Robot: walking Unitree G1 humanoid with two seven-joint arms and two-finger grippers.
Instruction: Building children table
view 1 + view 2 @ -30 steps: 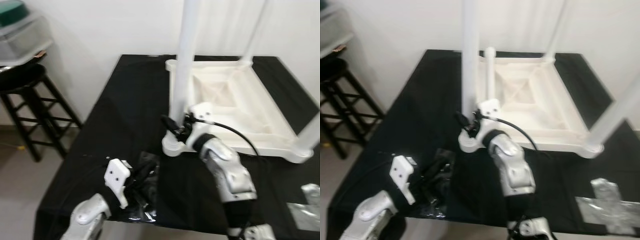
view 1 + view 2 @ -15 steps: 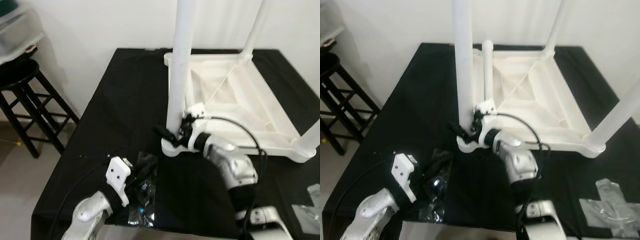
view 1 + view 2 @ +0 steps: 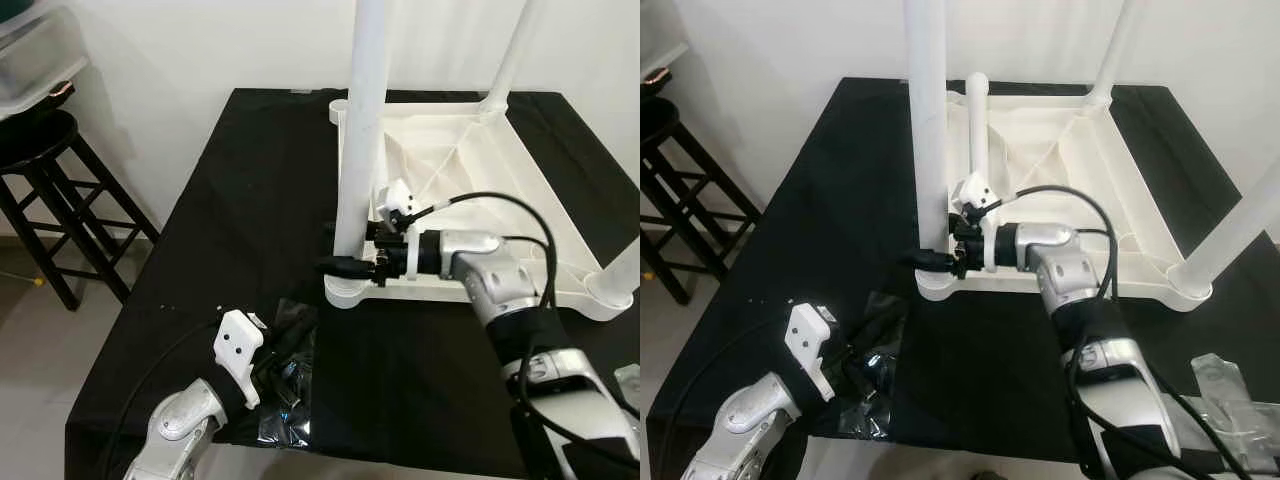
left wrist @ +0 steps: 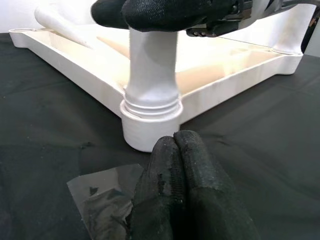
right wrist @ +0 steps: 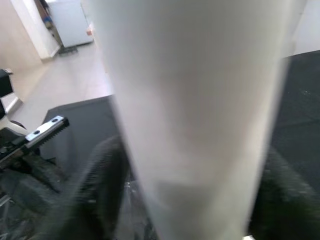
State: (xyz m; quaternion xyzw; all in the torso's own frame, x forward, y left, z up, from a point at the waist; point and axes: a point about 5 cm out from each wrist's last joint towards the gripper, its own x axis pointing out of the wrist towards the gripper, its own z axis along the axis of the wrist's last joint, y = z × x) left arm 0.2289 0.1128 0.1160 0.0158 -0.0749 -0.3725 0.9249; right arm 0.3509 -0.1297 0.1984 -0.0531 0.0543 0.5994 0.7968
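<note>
On matte black cloth (image 3: 230, 230), right gripper (image 3: 345, 255) clasps smooth white cylindrical leg (image 3: 362, 130).

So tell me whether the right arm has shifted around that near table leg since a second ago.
Yes. The right gripper stays at the near leg's base, but its forearm has swung from the front round to the tabletop side.

right gripper (image 3: 345, 252) clasps white leg (image 3: 362, 130) | upturned table (image 3: 470, 190) | black cloth (image 3: 250, 200)
</note>
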